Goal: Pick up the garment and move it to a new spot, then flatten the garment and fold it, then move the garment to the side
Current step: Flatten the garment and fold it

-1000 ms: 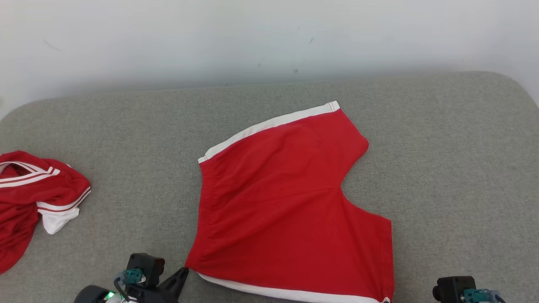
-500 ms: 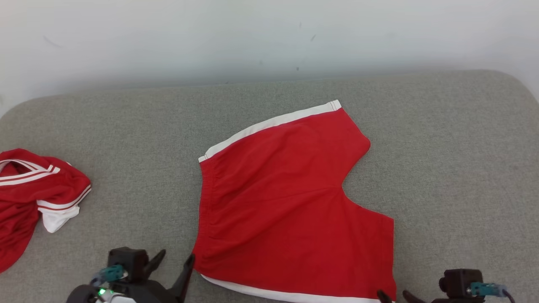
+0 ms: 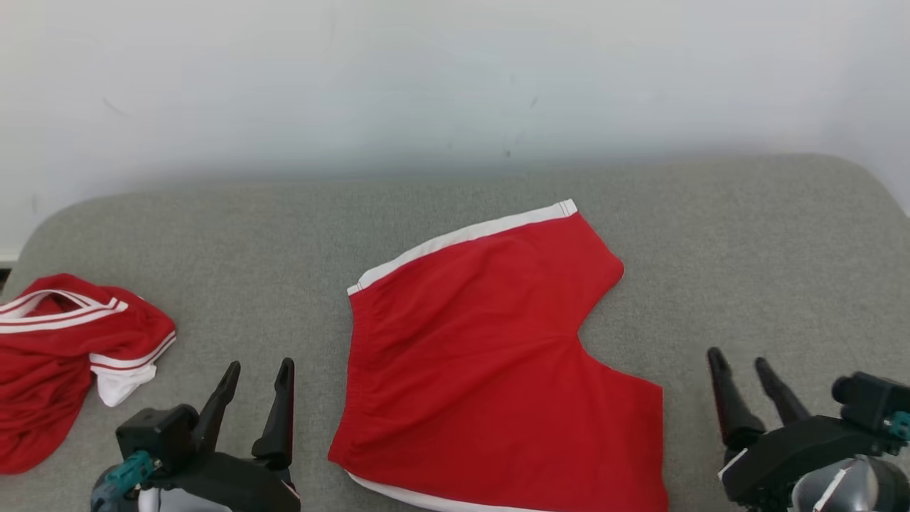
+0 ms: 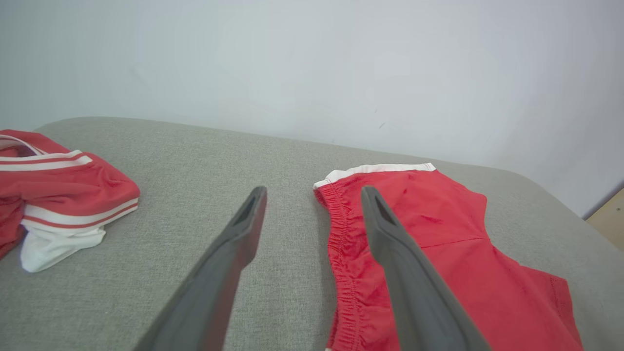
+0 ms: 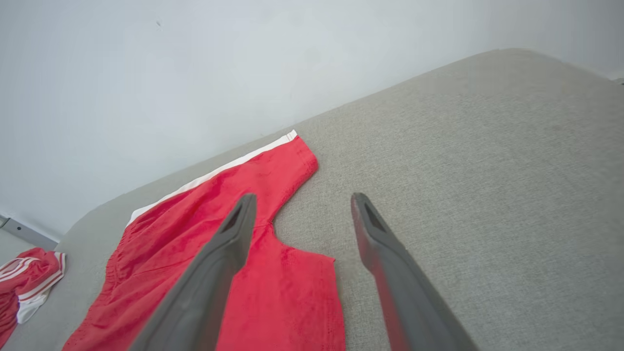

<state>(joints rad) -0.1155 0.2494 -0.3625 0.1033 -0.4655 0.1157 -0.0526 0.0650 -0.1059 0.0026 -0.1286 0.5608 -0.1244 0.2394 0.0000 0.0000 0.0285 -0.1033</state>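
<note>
You have the red shorts (image 3: pixel 490 355) spread flat on the grey cushion (image 3: pixel 746 235) between both grippers. The waistband faces the left gripper (image 3: pixel 257 368), the leg hems face the right gripper (image 3: pixel 739 359), and the length runs left to right. Each gripper stands near its edge, neither clearly closer. Both pairs of fingers are spread wide, holding nothing and touching no cloth. A second red garment (image 3: pixel 64 341) lies crumpled well off to the left.

left hand (image 3: pixel 259 365): spread wide, empty | right hand (image 3: pixel 738 357): spread wide, empty
</note>
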